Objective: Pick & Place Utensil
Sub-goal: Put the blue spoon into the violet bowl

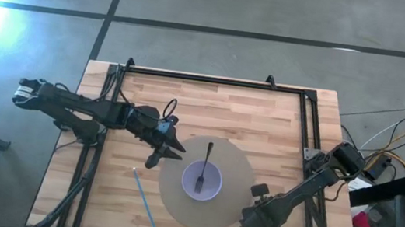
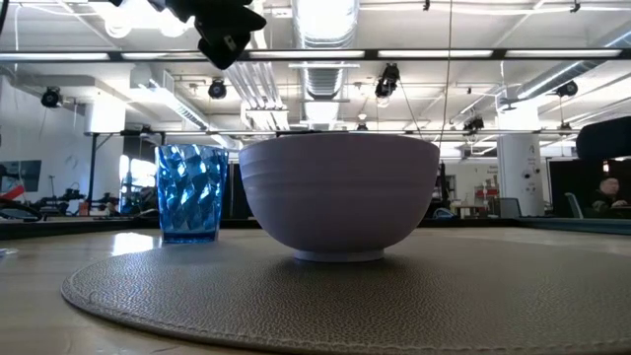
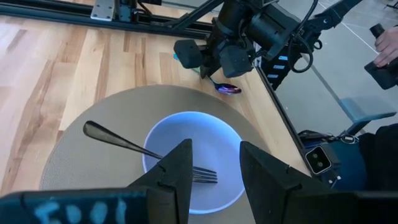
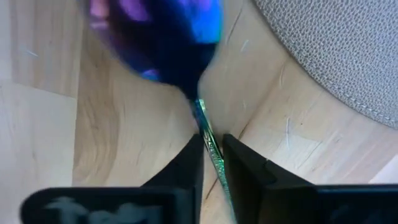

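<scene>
From above, we see a round grey mat [image 1: 175, 200] on the wooden table [image 1: 257, 117], with a pale bowl [image 1: 201, 184] at its centre. A dark fork [image 1: 205, 165] rests in the bowl, tines inside and handle reaching past the rim toward twelve o'clock. The left gripper [image 1: 170, 152] hovers at the mat's ten o'clock edge, jaws apart and holding nothing. A thin blue straw [image 1: 145, 200] lies on the wood at the mat's eight o'clock. The right gripper [image 1: 257, 219] sits low at the mat's four o'clock edge.

At table height, we see the bowl [image 2: 340, 197] standing on the mat [image 2: 345, 296], a blue faceted tumbler [image 2: 192, 192] behind it at nine o'clock, and a dark gripper part [image 2: 227, 35] hanging overhead.

Through the left wrist camera, we see the two fingers [image 3: 177, 171] spread moderately wide above the bowl [image 3: 186, 155], the fork [image 3: 143, 149] lying across its rim. Beyond the mat, the right gripper [image 3: 211, 74] is down on an iridescent spoon [image 3: 227, 88].

Through the right wrist camera, we see the jaws pinched narrowly on the spoon's slim handle [image 4: 210, 146], its purple-blue bowl on the wood just beside the mat's edge [image 4: 336, 56].
</scene>
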Robot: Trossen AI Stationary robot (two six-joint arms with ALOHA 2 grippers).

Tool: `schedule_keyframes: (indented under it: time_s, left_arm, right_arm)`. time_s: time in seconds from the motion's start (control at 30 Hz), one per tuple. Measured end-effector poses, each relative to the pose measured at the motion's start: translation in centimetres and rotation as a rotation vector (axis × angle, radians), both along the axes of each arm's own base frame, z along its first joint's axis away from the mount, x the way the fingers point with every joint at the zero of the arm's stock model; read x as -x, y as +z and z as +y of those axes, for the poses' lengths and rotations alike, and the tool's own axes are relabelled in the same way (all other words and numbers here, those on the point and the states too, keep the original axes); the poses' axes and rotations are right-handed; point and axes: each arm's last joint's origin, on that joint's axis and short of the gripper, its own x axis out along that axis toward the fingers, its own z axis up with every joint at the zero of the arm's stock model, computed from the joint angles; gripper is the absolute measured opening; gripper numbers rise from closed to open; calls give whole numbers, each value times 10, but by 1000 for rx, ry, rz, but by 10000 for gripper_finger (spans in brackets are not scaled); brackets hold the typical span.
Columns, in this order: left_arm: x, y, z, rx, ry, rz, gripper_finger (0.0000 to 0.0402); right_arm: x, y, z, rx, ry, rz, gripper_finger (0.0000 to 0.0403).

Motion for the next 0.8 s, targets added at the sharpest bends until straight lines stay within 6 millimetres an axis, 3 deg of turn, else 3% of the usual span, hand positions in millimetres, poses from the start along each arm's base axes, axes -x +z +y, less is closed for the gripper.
schedule_keyframes:
  time_s: [0.2,0.47,0.8]
  left_arm:
    - [1,-7,0,9,6,26,124]
    - [2,-11,0,44,25,58,124]
    - [0,-12,0,192,98,104,124]
  right_arm:
    - [-2,0,-2,-7,32,4,15]
    - [-1,9,-5,-23,15,-23,13]
    - [2,53,-11,-79,-101,-154,12]
